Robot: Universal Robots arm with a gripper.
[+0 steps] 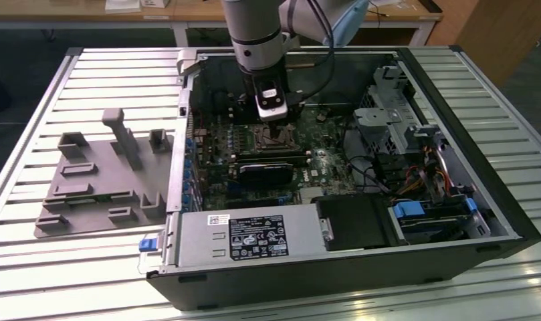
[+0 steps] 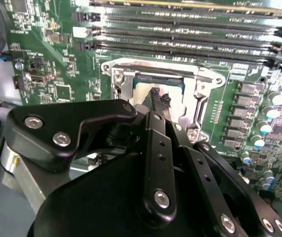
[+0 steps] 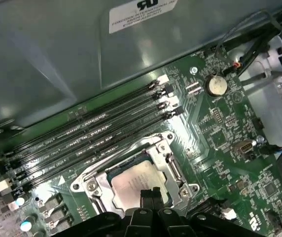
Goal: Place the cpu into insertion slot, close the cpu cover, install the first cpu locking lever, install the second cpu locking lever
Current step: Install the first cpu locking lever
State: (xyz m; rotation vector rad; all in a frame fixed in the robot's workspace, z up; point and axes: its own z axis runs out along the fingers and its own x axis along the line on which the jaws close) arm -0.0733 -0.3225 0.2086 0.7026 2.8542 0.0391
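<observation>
The cpu (image 3: 133,183), a silvery square chip, lies in the insertion slot (image 3: 165,148) on the green board, also seen as the cpu (image 2: 143,95) in the second wrist view. A metal frame, the cpu cover (image 2: 200,81), lies flat around the chip as far as I can tell. My gripper (image 3: 151,193) hangs right over the chip's near edge, its black fingertips (image 2: 156,96) pressed together with nothing between them. In the exterior view the gripper (image 1: 272,115) stands inside the open computer case just above the insertion slot (image 1: 272,138). I cannot tell the locking levers from the frame.
Long black memory slots (image 3: 96,133) run beside the socket. A black card (image 1: 265,175), cables (image 1: 377,170) and drive cages (image 1: 404,127) crowd the case. A grey fixture plate (image 1: 101,180) lies on the slatted table at the exterior view's left.
</observation>
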